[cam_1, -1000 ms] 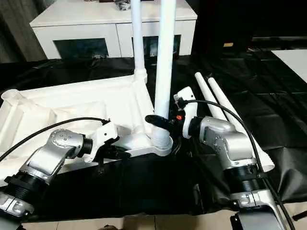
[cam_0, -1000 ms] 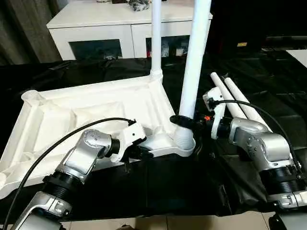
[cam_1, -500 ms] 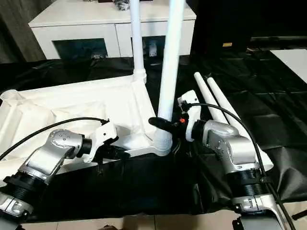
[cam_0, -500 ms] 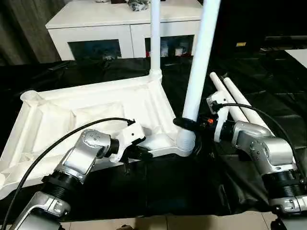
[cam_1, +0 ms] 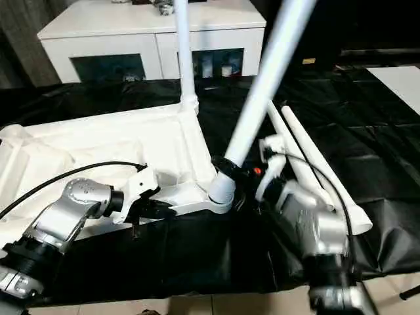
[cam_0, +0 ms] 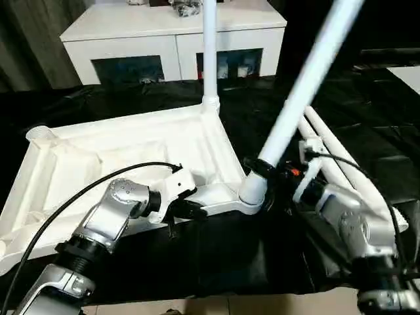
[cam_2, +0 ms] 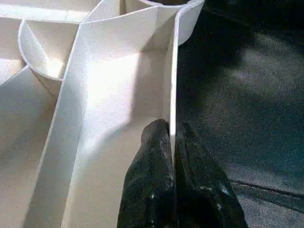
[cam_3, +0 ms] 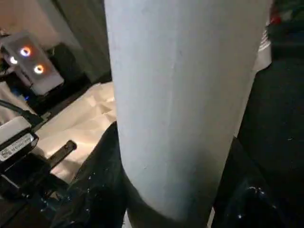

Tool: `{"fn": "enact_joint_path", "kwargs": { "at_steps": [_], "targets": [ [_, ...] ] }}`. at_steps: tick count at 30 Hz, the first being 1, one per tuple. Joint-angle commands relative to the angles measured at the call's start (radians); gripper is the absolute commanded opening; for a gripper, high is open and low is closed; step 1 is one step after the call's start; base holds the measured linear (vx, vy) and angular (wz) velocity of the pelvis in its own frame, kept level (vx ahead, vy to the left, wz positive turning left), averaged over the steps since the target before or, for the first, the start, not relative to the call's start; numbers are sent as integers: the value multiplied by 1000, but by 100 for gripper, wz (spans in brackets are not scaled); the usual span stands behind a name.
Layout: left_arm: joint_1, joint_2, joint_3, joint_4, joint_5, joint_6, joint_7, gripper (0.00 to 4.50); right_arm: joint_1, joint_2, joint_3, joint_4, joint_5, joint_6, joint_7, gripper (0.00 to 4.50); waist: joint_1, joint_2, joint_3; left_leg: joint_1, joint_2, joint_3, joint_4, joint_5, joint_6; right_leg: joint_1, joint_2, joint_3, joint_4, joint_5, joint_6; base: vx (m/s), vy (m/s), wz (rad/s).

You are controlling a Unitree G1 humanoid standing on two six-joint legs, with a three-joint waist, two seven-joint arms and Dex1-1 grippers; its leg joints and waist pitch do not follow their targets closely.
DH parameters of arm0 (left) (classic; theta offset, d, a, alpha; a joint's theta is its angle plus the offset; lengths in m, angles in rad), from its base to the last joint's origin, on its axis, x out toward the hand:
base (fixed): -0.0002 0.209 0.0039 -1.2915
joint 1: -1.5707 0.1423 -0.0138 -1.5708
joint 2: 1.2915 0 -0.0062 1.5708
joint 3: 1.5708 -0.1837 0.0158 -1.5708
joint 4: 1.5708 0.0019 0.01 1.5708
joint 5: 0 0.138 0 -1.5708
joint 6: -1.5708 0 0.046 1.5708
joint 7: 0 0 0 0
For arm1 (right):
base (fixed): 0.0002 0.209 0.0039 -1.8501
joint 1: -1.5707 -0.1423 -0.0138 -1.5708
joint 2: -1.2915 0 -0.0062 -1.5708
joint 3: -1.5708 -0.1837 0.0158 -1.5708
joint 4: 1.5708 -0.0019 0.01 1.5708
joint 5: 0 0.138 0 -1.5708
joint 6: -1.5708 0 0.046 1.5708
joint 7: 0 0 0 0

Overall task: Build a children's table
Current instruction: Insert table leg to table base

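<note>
The tabletop [cam_0: 125, 147] lies upside down on the black-covered work table [cam_0: 262, 262], ribs and rim facing up; all places below are given relative to this tabletop.

One leg [cam_0: 209, 52] stands upright in the far right corner socket; a second leg [cam_0: 298, 98] has its foot at the near right corner socket [cam_0: 252, 193], its long axis tilted well off vertical, leaning up and away toward the robot's right; two spare legs [cam_1: 308, 157] lie flat on the cloth just to the right of the tabletop, side by side, long axes running away from the robot.

The right gripper [cam_0: 262, 172] is clamped round the tilted leg just above the socket; in the right wrist view the leg sits between the two dark fingers [cam_3: 95, 190]; the right arm is the nearer one to this leg. The left gripper [cam_2: 172, 142] is clenched on the near rim of the tabletop, one finger on each side of the thin wall, a short way left of the same socket.

Judgement: the coming move turns on the leg's axis; it must be brought upright and in line with the socket before it can seat; the left grip appears to steady the tabletop against that load.

Beyond the work table stands a white cabinet [cam_0: 131, 33] with dark glass doors; pale floor shows at the near edge.
</note>
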Motion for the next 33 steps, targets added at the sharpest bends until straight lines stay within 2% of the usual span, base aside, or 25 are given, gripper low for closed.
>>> {"fn": "enact_joint_path", "kwargs": {
  "at_steps": [1,3,4,5,10,11,12,13,16,17,18,20,21,23,24,25,27,28,30,31,33],
  "targets": [
    [-2,-8,70,-14,-50,3,41,0,46,-7,9,-14,-55,-11,-35,184,1,-4,-60,34,55,-27,-79,-200,23,26,-45,15,-72,-7,-273,0,0,0],
    [-1,-11,73,-17,-52,5,47,0,67,-11,29,-36,-83,-37,-41,184,-2,-6,-60,33,55,-28,-80,-206,17,28,-45,16,-72,-14,-267,0,0,0],
    [0,-13,75,-17,-53,6,51,0,86,-22,57,-57,-115,-61,-43,184,-2,-2,-60,33,55,-29,-81,-208,14,27,-46,16,-72,-16,-265,0,0,0],
    [0,-14,75,-17,-53,6,53,0,100,-29,78,-74,-134,-74,-42,184,-4,-5,-59,32,55,-29,-81,-208,12,27,-44,16,-74,-16,-256,0,0,0],
    [0,-16,71,-14,-53,4,57,0,126,-62,156,-134,-181,-73,-26,183,-6,-3,-59,32,54,-29,-82,-205,21,28,-43,17,-75,-7,-248,0,0,0],
    [-1,-16,68,-13,-54,4,59,0,122,-74,175,-142,-190,-63,-19,183,-8,-7,-58,32,54,-29,-83,-219,22,27,-44,18,-78,-29,-248,0,0,0],
    [-1,-15,66,-13,-54,2,59,0,116,-79,183,-144,-191,-53,-14,183,-7,-5,-58,32,55,-30,-83,-220,21,27,-45,18,-78,-36,-248,0,0,0],
    [-2,-14,64,-12,-54,1,58,0,106,-85,192,-143,-192,-41,-7,183,-9,-10,-57,32,55,-29,-84,-223,21,27,-44,18,-79,-43,-247,0,0,0],
    [-3,-11,61,-10,-52,-6,55,0,70,-92,201,-131,-185,-4,9,183,-10,-9,-58,32,55,-30,-82,-213,28,27,-45,19,-77,-42,-252,0,0,0],
    [-3,-10,60,-11,-51,-8,55,0,52,-97,206,-120,-185,6,18,183,-10,-13,-58,31,55,-29,-81,-203,34,26,-45,19,-76,-36,-256,0,0,0],
    [-3,-10,59,-11,-50,-9,55,0,41,-102,211,-114,-185,12,23,183,-10,-12,-58,31,56,-28,-80,-197,37,26,-46,19,-76,-34,-257,0,0,0],
    [-2,-5,53,-12,-45,-14,50,0,-2,-114,226,-81,-177,52,51,183,-12,-21,-58,31,54,-27,-79,-190,43,27,-45,18,-76,-31,-262,0,0,0],
    [-2,-4,53,-12,-45,-14,49,0,-6,-116,228,-77,-176,57,54,183,-10,-15,-57,31,55,-27,-79,-189,45,26,-46,18,-76,-40,-264,0,0,0],
    [-4,-1,48,-11,-43,-17,44,0,-40,-132,255,-34,-188,83,92,183,-11,-22,-56,31,55,-27,-79,-193,42,26,-46,18,-77,-54,-263,0,0,0],
    [-5,1,47,-11,-43,-18,43,0,-49,-137,267,-15,-196,89,105,183,-11,-22,-58,30,55,-27,-78,-192,42,27,-47,18,-75,-54,-265,0,0,0],
    [-5,2,47,-10,-42,-18,42,0,-55,-139,274,-4,-201,93,114,183,-12,-20,-56,31,56,-26,-78,-190,42,26,-47,19,-77,-56,-266,0,0,0],
    [-6,3,47,-10,-41,-18,42,0,-58,-145,288,12,-209,103,127,183,-11,-21,-57,31,56,-26,-79,-183,40,25,-46,18,-76,-46,-265,0,0,0],
    [-6,3,47,-10,-41,-18,42,0,-58,-145,288,12,-209,103,127,183,-10,-25,-57,31,56,-25,-78,-180,41,26,-47,19,-75,-41,-265,0,0,0],
    [-6,10,53,-13,-40,-13,51,0,-28,-168,328,6,-232,93,162,183,-8,-30,-57,30,56,-25,-78,-178,45,27,-46,19,-76,-42,-263,0,0,0],
    [-5,12,55,-13,-39,-11,53,0,-18,-173,336,0,-235,90,169,183,-6,-27,-57,31,58,-25,-77,-176,47,26,-48,19,-76,-43,-261,0,0,0],
    [-4,13,55,-13,-39,-10,55,0,-15,-176,339,-2,-235,90,172,183,-7,-27,-57,31,57,-26,-78,-179,45,25,-46,19,-76,-46,-258,0,0,0]
  ]
}}
